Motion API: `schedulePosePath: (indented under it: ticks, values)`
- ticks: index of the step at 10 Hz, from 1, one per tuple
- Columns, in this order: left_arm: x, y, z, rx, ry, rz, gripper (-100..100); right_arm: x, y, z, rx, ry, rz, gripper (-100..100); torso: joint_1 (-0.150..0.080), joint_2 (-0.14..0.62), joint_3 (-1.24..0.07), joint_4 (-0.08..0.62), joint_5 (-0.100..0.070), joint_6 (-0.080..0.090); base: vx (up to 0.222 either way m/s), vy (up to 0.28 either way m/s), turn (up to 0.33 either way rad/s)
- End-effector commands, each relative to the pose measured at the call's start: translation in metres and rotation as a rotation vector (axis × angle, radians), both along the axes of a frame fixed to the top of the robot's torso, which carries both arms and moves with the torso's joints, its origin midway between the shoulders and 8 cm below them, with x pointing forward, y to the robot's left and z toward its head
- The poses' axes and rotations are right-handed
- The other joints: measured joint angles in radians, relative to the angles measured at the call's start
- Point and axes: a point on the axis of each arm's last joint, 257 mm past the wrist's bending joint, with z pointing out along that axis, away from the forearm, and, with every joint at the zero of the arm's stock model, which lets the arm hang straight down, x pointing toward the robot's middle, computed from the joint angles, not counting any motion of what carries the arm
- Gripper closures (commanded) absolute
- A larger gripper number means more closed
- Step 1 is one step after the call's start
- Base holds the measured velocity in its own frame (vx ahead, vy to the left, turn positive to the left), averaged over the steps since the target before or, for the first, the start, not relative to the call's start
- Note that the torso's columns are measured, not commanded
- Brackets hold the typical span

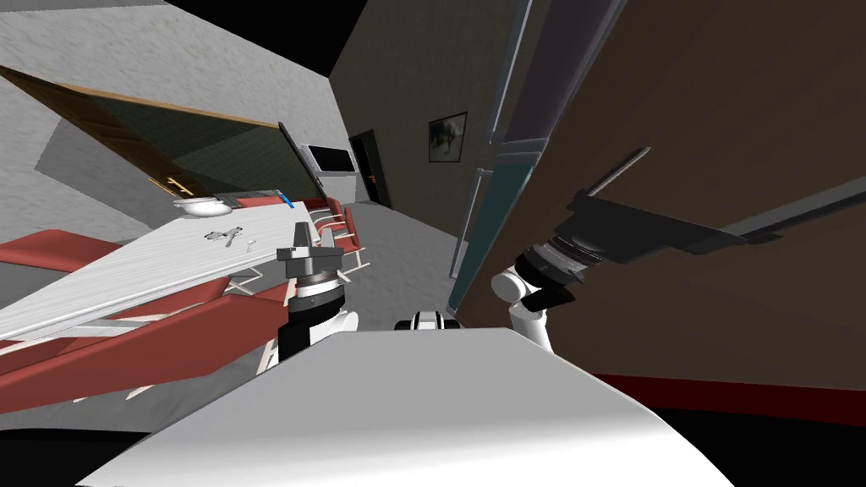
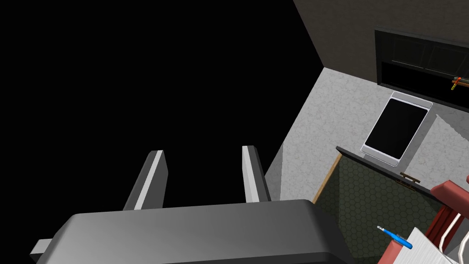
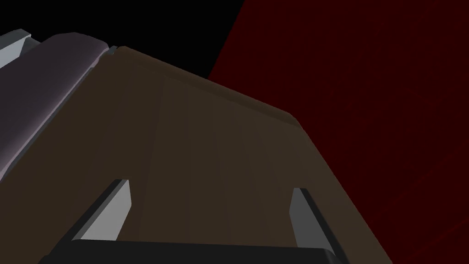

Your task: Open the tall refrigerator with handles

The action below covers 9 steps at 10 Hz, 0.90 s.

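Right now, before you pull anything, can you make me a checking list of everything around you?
Surface: white table, red chairs beside it.
Job's things: tall fridge, long handles, doors look shut; brown panel beside it.
Clutter: bowl, blue pen, small bits on the table.
Grippers: right gripper open, facing the brown panel; left gripper open, empty, pointing up beside the table.
Cables: nothing seen.
Surroundings: wall picture, dark door, grey floor.

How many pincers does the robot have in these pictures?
2. The left pincer is open, raised beside the white table. The right pincer is open too, pointing at the brown panel. None seem hidden.
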Motion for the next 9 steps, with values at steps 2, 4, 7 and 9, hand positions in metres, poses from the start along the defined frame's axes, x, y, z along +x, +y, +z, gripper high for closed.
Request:
schedulePosePath:
  ticks: [2, 4, 7, 9]
  values:
    - [0.0, 0.0, 0.0, 0.0, 0.0, 0.0, 0, -0.02, -0.019, 0.012, 0.104, -0.145, 0.082, -100, 0.0, 0.0, 0.0, 0.0, 0.0, 0.0, 0.039, 0.01, 0.09]
    - [0.0, 0.0, 0.0, 0.0, 0.0, 0.0, 0, -0.025, -0.03, 0.015, 0.164, -0.205, 0.131, -100, 0.0, 0.0, 0.0, 0.0, 0.0, 0.0, 0.036, 0.007, 0.079]
    - [0.0, 0.0, 0.0, 0.0, 0.0, 0.0, 0, -0.026, -0.045, 0.018, 0.243, -0.27, 0.211, -100, 0.0, 0.0, 0.0, 0.0, 0.0, 0.0, 0.032, 0.002, 0.074]
    - [0.0, 0.0, 0.0, 0.0, 0.0, 0.0, 0, -0.027, -0.056, 0.019, 0.302, -0.321, 0.263, -100, 0.0, 0.0, 0.0, 0.0, 0.0, 0.0, 0.028, 0.003, 0.092]
